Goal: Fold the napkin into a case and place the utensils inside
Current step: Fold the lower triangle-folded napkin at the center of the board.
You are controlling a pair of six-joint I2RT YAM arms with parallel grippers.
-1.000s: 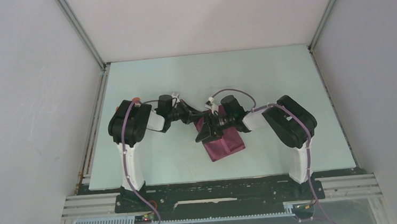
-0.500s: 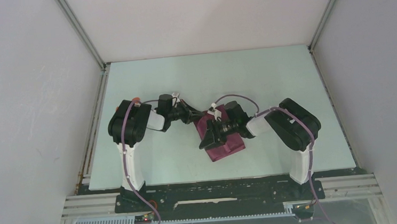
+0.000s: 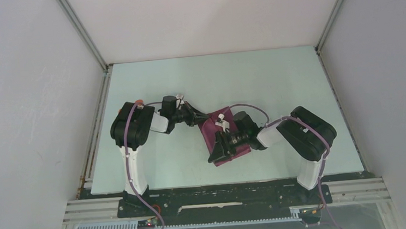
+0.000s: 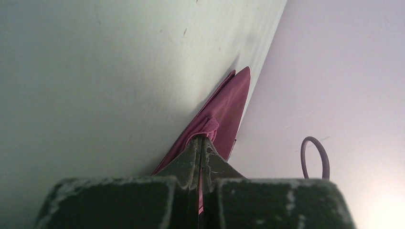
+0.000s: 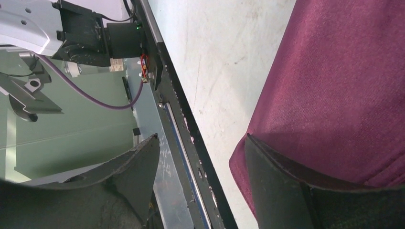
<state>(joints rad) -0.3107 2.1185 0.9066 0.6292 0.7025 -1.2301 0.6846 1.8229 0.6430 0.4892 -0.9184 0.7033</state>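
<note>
The maroon napkin (image 3: 211,130) lies folded at the middle of the pale green table (image 3: 275,81), partly under my right arm. My left gripper (image 3: 199,120) is shut on the napkin's far left corner; in the left wrist view its jaws (image 4: 202,141) pinch a bunched bit of cloth (image 4: 229,105). My right gripper (image 3: 216,152) is open over the napkin's near left edge. In the right wrist view (image 5: 200,143) one finger (image 5: 286,181) lies on the cloth (image 5: 334,81) and the other hangs past the edge. What are likely the utensils are mostly hidden by my left arm, with only orange ends showing.
The table's black front rail (image 5: 186,129) runs just beyond the napkin's near edge, with an arm base (image 5: 81,33) behind it. Grey walls close the table on three sides. A purple cable loop (image 4: 315,157) shows in the left wrist view.
My right gripper has slid toward the near edge along the napkin's left side, and its arm has swung nearer. The left gripper has kept its hold and has not moved.
</note>
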